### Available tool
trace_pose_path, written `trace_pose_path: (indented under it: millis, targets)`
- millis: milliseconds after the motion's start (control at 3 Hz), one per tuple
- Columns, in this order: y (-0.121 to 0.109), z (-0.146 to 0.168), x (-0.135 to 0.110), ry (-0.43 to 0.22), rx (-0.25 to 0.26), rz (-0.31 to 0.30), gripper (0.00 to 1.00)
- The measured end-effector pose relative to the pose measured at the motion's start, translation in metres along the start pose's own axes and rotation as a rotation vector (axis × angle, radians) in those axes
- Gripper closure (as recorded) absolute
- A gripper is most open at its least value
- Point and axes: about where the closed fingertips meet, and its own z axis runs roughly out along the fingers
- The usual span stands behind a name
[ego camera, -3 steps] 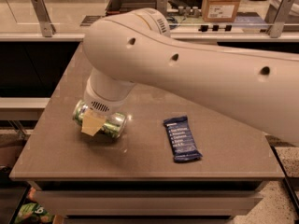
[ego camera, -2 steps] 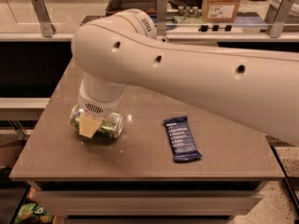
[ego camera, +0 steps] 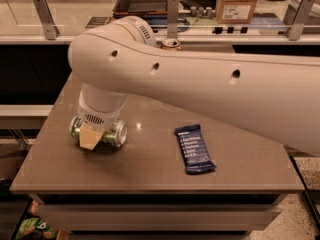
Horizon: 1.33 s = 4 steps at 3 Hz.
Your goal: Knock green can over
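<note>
The green can [ego camera: 115,132] lies on its side near the left front of the brown table [ego camera: 150,174], its silver end facing right. My gripper [ego camera: 92,135] comes down at a tilt onto the can's middle and covers most of its body. The white wrist [ego camera: 100,109] stands above it. The big white arm [ego camera: 210,84] stretches from the right across the table.
A dark blue snack bar [ego camera: 194,148] lies flat to the right of the can. The top of another can [ego camera: 171,44] peeks over the arm at the table's back. A counter with a cardboard box [ego camera: 239,3] runs behind.
The arm and gripper have shifted a little to the left, and the lying can has moved left with them. The snack bar has not moved.
</note>
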Motion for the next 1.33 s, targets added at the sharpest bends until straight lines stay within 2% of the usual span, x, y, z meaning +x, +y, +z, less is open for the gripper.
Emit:
trace_pose_path:
  millis: [333,1333]
  targets:
    - [-0.0002,-0.0010,-0.0004,0.000,0.000,0.000,0.82]
    - [0.0013,-0.0040,-0.0017,-0.002,0.005,-0.005,0.12]
